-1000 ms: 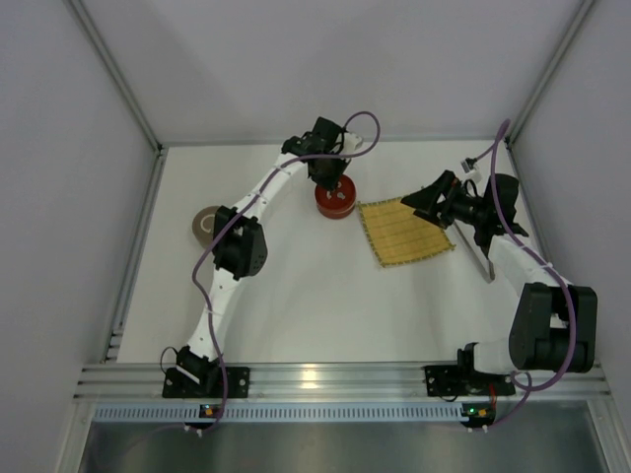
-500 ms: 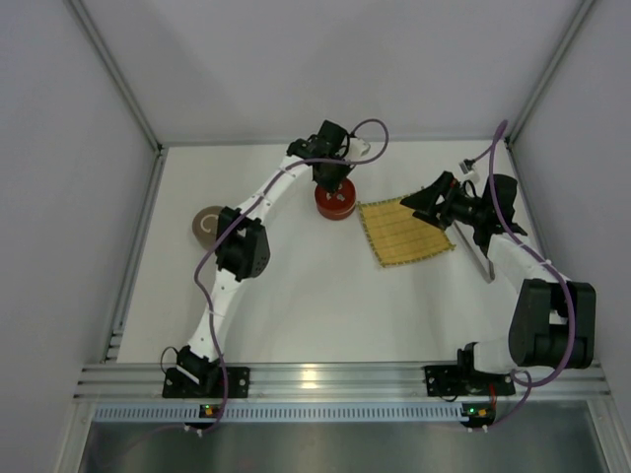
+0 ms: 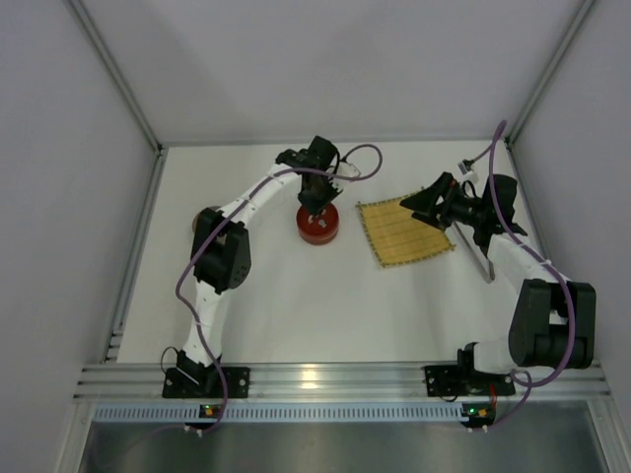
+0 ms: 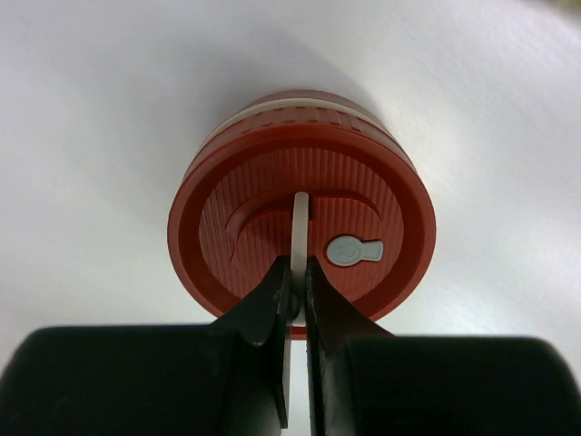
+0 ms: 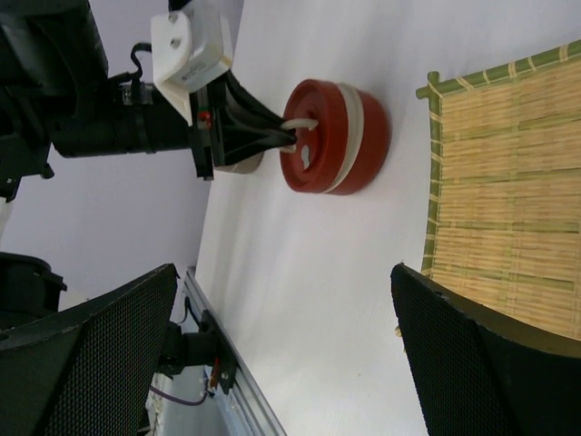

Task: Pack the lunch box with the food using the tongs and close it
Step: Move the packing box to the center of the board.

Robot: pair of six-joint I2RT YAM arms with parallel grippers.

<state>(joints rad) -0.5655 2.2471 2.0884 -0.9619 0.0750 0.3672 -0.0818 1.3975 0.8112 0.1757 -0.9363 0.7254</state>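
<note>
I have the left gripper (image 4: 297, 272) closed tight on the thin cream handle (image 4: 299, 218) that stands up from the middle of the lunch box (image 4: 363, 195). Its two black fingers (image 4: 272, 300) pinch that strip from either side, so the box sits directly under the fingertips, lid facing the wrist camera. The lid is on: ribbed red, with a small grey keyhole-shaped plug (image 4: 353, 251) just right of the handle and a pale band showing below its rim. From overhead the box is toward the far middle of the table (image 3: 325, 305), with the left arm reaching out over it from the near left. I cannot tell whether its base is resting on the surface or is held just clear of it. The bamboo mat (image 3: 399, 236) lies to its right, near but apart, with a strip of bare table between them. My right gripper (image 3: 422, 202) hangs over the far right part of that mat with its jaws spread wide and nothing between them. In its own camera the two mesh-faced fingers (image 5: 100, 363) frame the view and the red box shows beyond them, well apart from that hand. A slim grey strip that I take for the tongs (image 3: 484, 261) lies on the table at the right, just beside the right forearm and off the mat's right edge.
</note>
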